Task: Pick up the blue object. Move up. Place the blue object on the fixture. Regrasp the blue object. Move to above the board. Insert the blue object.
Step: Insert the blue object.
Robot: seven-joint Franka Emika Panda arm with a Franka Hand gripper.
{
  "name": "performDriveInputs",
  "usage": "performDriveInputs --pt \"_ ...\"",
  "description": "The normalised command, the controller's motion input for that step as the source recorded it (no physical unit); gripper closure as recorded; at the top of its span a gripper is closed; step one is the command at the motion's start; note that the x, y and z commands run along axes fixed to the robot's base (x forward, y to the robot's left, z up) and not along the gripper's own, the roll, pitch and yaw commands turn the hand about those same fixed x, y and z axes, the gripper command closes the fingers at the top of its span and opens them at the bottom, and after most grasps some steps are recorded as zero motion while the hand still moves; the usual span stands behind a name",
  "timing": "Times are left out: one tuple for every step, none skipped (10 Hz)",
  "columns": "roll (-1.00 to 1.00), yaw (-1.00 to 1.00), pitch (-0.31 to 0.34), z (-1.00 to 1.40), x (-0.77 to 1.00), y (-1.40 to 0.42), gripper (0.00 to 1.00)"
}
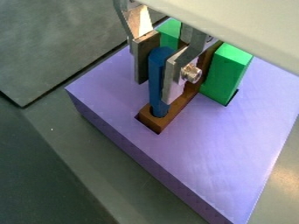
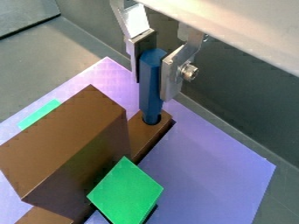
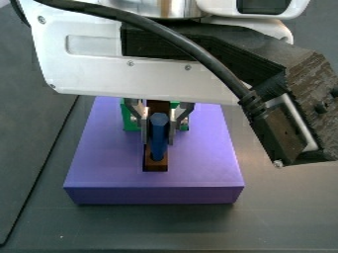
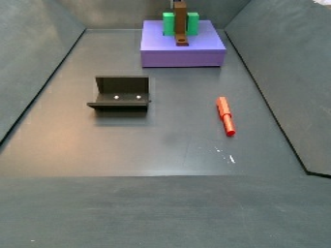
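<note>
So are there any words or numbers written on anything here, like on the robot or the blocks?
None: no words, numbers, labels or signs can be read in any view.
The gripper, over the board and holding the blue object, shows only plain metal and screws.
The green blocks, brown bar, fixture and red peg are plain too.

A lab test cell: bare grey floor [image 4: 142, 145], walled pen, bolted fixture [image 4: 120, 94].
</note>
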Motion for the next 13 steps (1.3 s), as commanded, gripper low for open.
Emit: performDriveInputs --pt "-0.01 -0.07 -0.010 -0.35 0.07 0.00 1.00" --pt "-0.07 -0.09 -0.067 -0.61 0.09 0.00 1.00" --pt "-0.10 -0.11 -0.057 -0.85 0.17 0.00 1.00" --pt "-0.11 -0.10 -0.017 -0.89 0.25 0.00 1.00" --pt "-0.10 -0.09 0.000 -0.90 0.31 0.00 1.00" --pt "-0.12 -0.07 0.003 -0.74 0.31 0.00 1.00" --pt "-0.14 -0.04 0.020 -0.50 0.32 -0.01 1.00" --pt "-0.14 -0.02 0.000 -0.29 0.20 -0.05 1.00" --pt "-0.12 -0.01 0.000 -0.09 0.07 -0.12 1.00" --pt "-0.20 0.00 0.000 -0.09 0.09 -0.09 1.00" --pt "-0.25 -0.02 0.041 -0.23 0.16 -0.07 1.00" --pt "-0.23 -0.07 0.059 -0.25 0.15 0.00 1.00" --pt "-0.20 -0.14 0.091 -0.22 0.19 0.09 1.00"
